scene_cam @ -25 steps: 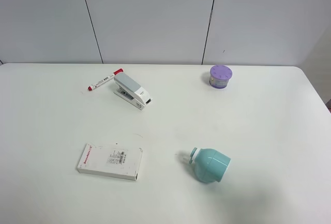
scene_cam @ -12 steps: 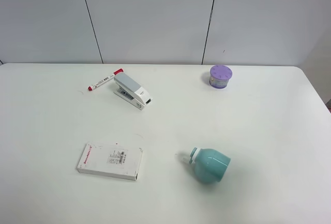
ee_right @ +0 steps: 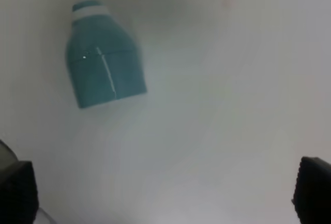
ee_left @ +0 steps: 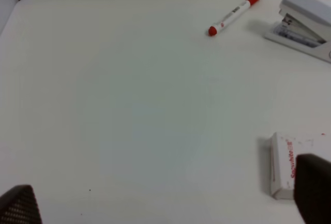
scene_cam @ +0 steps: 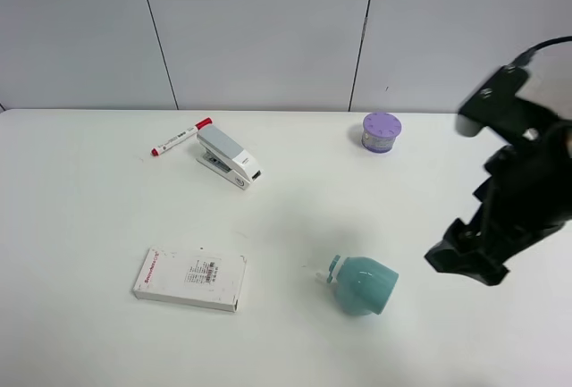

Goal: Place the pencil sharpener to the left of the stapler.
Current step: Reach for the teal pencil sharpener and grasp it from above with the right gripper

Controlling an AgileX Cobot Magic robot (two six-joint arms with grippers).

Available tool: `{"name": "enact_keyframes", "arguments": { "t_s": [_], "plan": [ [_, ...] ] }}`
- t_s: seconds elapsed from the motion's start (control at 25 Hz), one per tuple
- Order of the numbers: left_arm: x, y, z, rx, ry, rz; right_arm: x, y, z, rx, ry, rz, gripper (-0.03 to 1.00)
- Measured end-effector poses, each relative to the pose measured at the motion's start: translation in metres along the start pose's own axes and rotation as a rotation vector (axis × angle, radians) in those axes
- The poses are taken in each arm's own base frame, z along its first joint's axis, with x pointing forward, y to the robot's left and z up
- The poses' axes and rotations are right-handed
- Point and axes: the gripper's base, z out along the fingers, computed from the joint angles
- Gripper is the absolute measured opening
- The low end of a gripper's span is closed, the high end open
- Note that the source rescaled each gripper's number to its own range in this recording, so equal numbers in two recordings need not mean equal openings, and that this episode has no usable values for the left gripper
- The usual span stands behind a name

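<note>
The teal pencil sharpener (scene_cam: pixel 362 285) lies on its side at the table's front centre, its small white end pointing left. In the right wrist view the sharpener (ee_right: pixel 103 71) sits apart from my right gripper (ee_right: pixel 164 190), whose fingers are wide open and hold nothing. Seen from above, the right gripper (scene_cam: pixel 466 262) hovers to the right of the sharpener. The white stapler (scene_cam: pixel 229 158) with its grey top rests at the back left. My left gripper (ee_left: pixel 165 200) is open and empty, and its view shows the stapler (ee_left: pixel 305 25) far off. The left gripper is outside the exterior view.
A red-capped marker (scene_cam: pixel 182 137) lies just left of the stapler. A flat white box (scene_cam: pixel 190 279) sits at the front left, and a small purple round container (scene_cam: pixel 382 132) stands at the back right. The white table (scene_cam: pixel 107 208) ends at a grey panelled wall.
My right arm has come into the exterior view from the right and now hangs beside the sharpener. The sharpener has not moved. Everything else is where it was.
</note>
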Motion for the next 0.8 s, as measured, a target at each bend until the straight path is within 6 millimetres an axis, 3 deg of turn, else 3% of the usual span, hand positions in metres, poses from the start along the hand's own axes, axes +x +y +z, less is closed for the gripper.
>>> {"name": "enact_keyframes", "arguments": {
  "t_s": [0.24,0.48,0.8],
  "plan": [
    [0.000,0.000,0.000,0.000,0.000,0.000,-0.026,0.006,0.063,-0.097,0.121,-0.094,1.00],
    [0.000,0.000,0.000,0.000,0.000,0.000,-0.036,0.014,0.095,-0.188,0.147,-0.104,1.00],
    [0.000,0.000,0.000,0.000,0.000,0.000,-0.031,0.020,0.138,-0.223,0.309,-0.213,1.00]
  ]
}}
